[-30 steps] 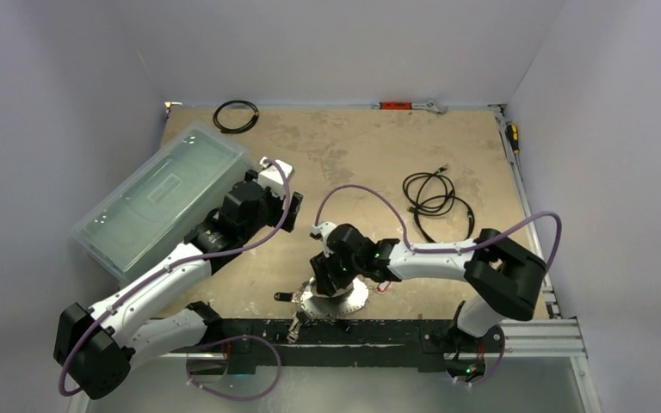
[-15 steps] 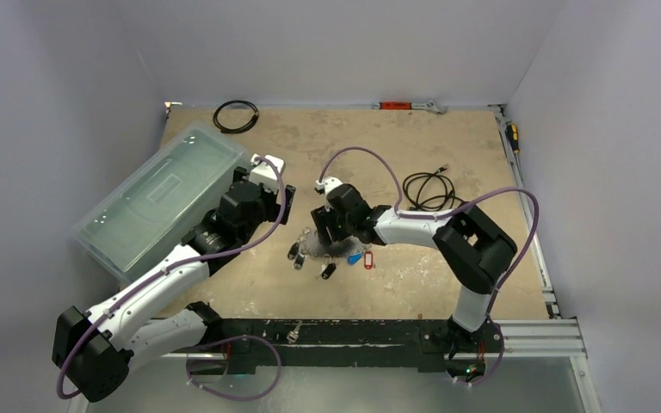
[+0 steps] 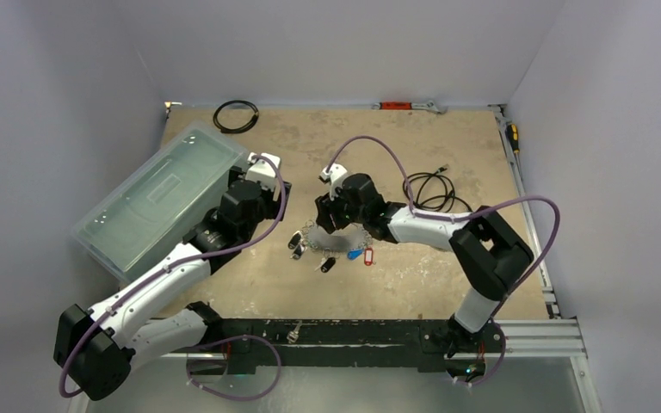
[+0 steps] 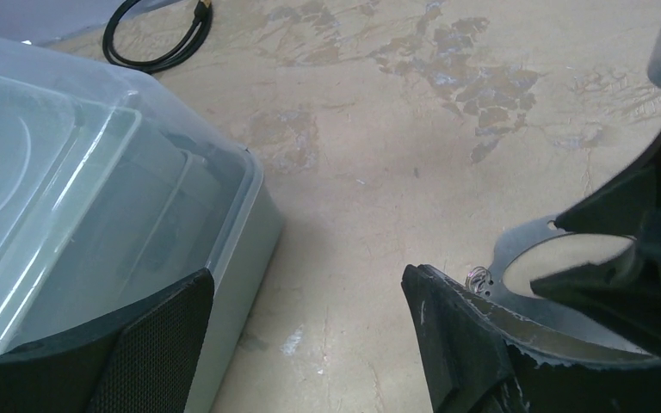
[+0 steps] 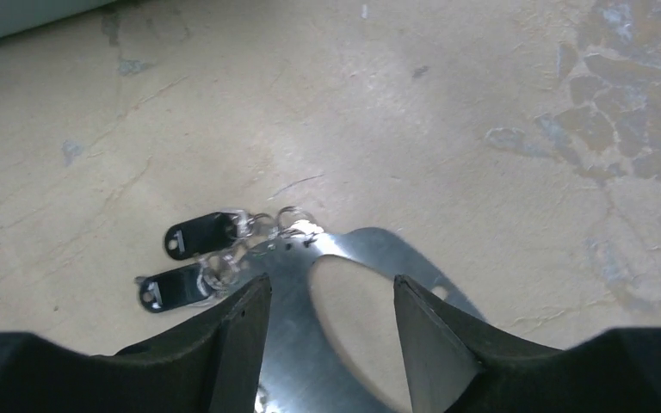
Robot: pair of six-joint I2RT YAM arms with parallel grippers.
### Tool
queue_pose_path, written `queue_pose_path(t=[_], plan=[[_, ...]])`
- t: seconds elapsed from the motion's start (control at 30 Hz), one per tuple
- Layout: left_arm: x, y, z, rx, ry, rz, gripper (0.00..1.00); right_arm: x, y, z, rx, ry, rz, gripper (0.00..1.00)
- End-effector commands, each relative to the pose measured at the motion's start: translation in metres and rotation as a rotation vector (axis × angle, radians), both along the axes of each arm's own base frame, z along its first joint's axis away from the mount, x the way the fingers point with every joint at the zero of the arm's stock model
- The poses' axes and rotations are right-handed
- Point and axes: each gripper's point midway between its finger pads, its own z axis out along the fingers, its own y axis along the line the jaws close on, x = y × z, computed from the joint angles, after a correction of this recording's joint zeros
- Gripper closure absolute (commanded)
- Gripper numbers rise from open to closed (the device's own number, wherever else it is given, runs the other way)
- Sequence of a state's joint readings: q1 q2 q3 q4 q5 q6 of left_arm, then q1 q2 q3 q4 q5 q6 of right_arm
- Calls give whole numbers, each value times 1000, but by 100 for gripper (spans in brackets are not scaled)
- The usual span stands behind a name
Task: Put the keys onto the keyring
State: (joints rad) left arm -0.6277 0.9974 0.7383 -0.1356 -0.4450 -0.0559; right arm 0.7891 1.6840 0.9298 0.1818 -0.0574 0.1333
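Right pincer [image 5: 329, 288] and keyring [image 5: 379, 243] have moved from the near table edge to mid-table, with the keys [image 5: 198, 234] trailing along. Its jaws are wide and straddle the hoop's opening, the band running under both fingers, probably to pin it flat for threading. Black-tagged keys lie just left of its fingertips, seemingly already hooked on. Left pincer [image 4: 308, 284] gapes empty with the hoop just to its right, likely waiting to assist.

Keys [image 5: 198, 234] at keyring [image 5: 353, 243] rim — container [image 3: 159, 198] well apart.
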Motion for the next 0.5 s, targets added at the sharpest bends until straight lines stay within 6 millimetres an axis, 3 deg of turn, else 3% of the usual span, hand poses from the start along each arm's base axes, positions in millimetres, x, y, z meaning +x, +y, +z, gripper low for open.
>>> queue_pose_path(t=[0.0, 0.2, 0.47], plan=[[7, -1, 20, -22, -48, 7, 19, 23, 19, 16, 131, -31, 141, 43], [7, -5, 21, -28, -46, -10, 22, 22, 34, 9, 170, -6, 295, 46], [6, -12, 17, -26, -28, -56, 30, 25, 28, -6, 137, 46, 259, 43]])
